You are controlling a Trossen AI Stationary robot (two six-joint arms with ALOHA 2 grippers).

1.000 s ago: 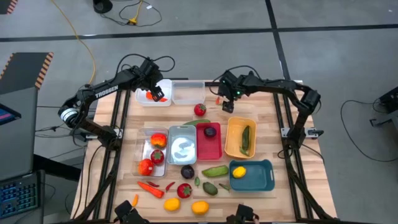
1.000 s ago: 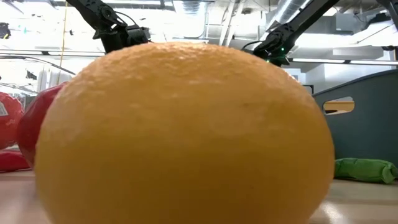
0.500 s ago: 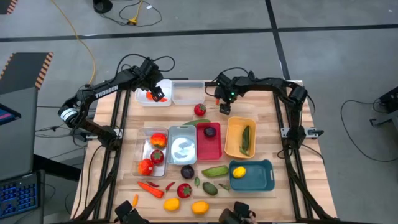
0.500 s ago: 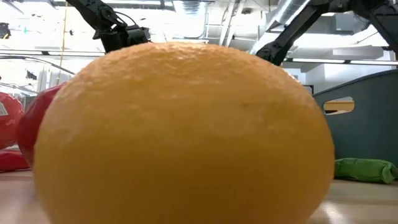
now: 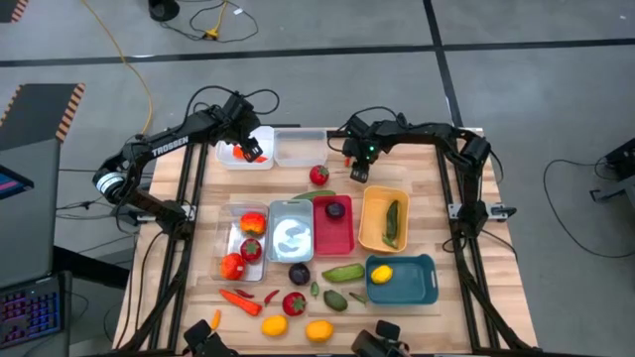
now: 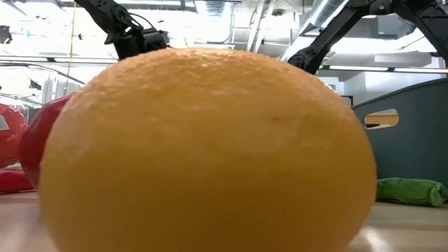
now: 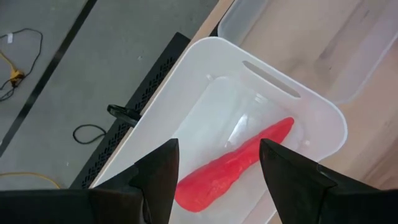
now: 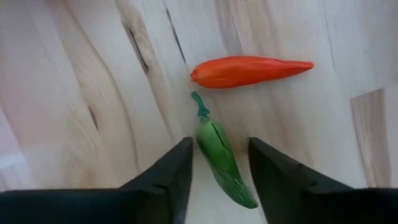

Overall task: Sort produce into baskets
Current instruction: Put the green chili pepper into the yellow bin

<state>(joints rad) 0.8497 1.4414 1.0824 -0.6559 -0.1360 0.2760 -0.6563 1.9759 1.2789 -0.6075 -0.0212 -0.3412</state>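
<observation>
Change since a second ago: right arm has come down almost on the spot; its gripper now sits lower, by the red tomato; left arm unmoved.
High view, left gripper point(image 5: 245, 147): over the white basket point(image 5: 230, 159) at the table's rear left.
High view, right gripper point(image 5: 358, 171): on bare wood between the clear basket point(image 5: 300, 147) and the yellow-orange basket point(image 5: 372, 223), just beside the tomato point(image 5: 318, 176).
High view, other produce: plum in the red basket point(image 5: 333, 233), lemon in the teal basket point(image 5: 407, 283); loose pieces lie along the front edge.
Low view: an orange fruit point(image 6: 210, 150) fills the picture; both arms show only above it.
Left wrist view: fingers point(image 7: 163, 174) spread above a red carrot point(image 7: 233, 165) lying in the white basket, not touching it.
Right wrist view: fingers point(image 8: 174, 171) straddle a green chili point(image 8: 221, 155), close on either side; whether they pinch it, cannot tell. An orange-red chili point(image 8: 249, 71) lies just beyond its stem.
</observation>
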